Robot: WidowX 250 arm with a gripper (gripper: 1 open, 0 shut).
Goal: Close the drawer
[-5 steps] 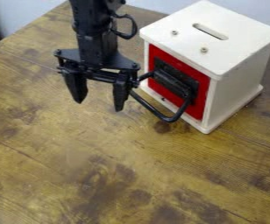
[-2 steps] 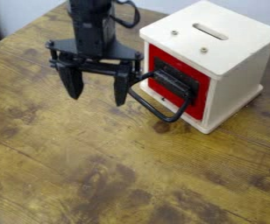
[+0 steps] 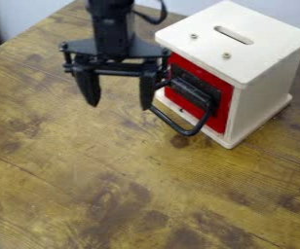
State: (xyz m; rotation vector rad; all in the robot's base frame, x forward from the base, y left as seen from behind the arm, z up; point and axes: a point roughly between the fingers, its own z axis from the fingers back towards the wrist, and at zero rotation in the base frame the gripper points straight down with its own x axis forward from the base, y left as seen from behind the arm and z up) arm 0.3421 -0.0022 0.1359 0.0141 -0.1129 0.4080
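no readable text, labels, brands, numbers or signs anywhere.

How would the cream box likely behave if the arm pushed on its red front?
The cream box looks rigid, with flat panels and crisp edges, so it probably wouldn't flex. Its broad, flat base suggests it would slide rather than roll. Being fairly tall, it might tip a little if the push landed high on the red front.

So yeah, I'm pretty much all black, with a chunky upright arm [image 3: 112,27], a wide crossbar, two tapering claw [image 3: 118,88] fingers and a dark cable [image 3: 154,14] looping off my side.
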